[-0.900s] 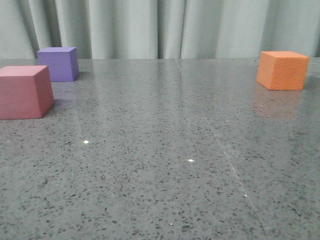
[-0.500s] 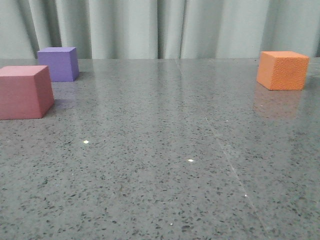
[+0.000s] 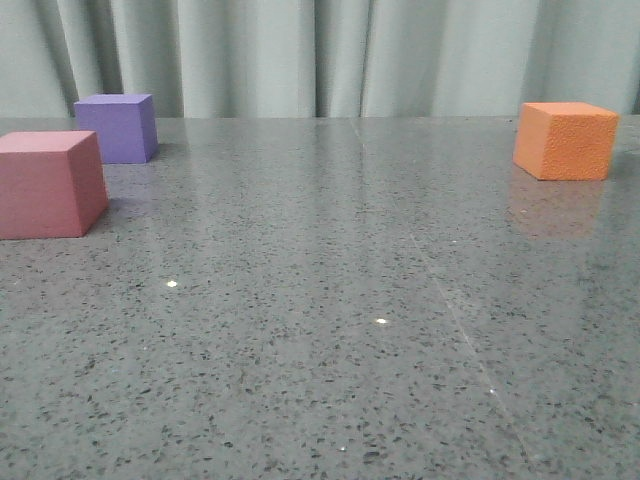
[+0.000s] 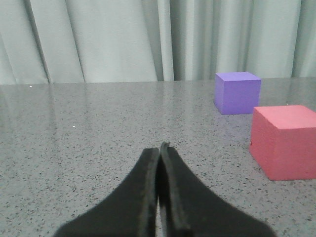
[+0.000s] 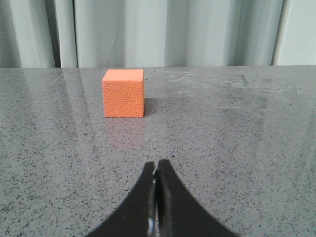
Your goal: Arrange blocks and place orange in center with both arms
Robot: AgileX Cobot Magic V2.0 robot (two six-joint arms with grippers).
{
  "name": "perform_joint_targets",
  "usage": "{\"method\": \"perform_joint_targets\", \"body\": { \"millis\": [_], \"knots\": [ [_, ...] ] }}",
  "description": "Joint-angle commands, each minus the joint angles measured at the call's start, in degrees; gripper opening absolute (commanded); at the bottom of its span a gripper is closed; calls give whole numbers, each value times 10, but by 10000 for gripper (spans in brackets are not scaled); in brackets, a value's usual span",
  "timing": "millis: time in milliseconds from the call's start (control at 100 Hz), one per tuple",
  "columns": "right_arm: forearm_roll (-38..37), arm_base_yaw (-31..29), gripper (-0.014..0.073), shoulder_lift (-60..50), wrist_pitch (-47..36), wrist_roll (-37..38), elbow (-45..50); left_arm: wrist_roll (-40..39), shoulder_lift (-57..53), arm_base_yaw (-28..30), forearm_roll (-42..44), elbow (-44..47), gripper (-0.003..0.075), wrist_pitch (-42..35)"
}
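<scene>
Nothing of note had moved since the earlier front frames: the three cubes sat where they had been, give or take a hair's shift in the orange one.

In the front view, the pink-red cube (image 3: 50, 184) stood at about 9 o'clock on the grey speckled table (image 3: 330, 330), with the purple cube (image 3: 118, 127) just behind it toward 10 o'clock, near it but apart. The orange cube (image 3: 565, 140) stood well away at 2 o'clock, close to the table's far edge before the pale curtain (image 3: 300, 55). The table's middle held no cube. Neither arm showed in this view.

In the left wrist view, the left gripper (image 4: 160, 148) had its black fingers pressed together on nothing, low over the table. The purple cube (image 4: 237, 92) lay at 1 o'clock and the pink-red cube (image 4: 284, 142) nearer at 3 o'clock, both off to one side of the gripper's line.

In the right wrist view, the right gripper (image 5: 156, 170) was likewise closed and empty. The orange cube (image 5: 123, 92) lay ahead at 11 o'clock, well apart from the tips.

The task seemed to be at its very start, with no block yet grasped. The next move probably called for the right jaws to part, advance slightly off-line to straddle the orange cube, and carry it toward the centre.
</scene>
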Motion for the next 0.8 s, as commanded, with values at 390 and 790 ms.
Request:
{"method": "perform_joint_targets", "body": {
  "millis": [390, 790],
  "knots": [
    [1, -4, -120, 16, 46, -5, -93, 0, -15, -2, -5, -50, -20, -47],
    [39, -4, -120, 180, 254, -5, -317, 0, 102, -2, -5, -266, -20, 110]
  ]
}}
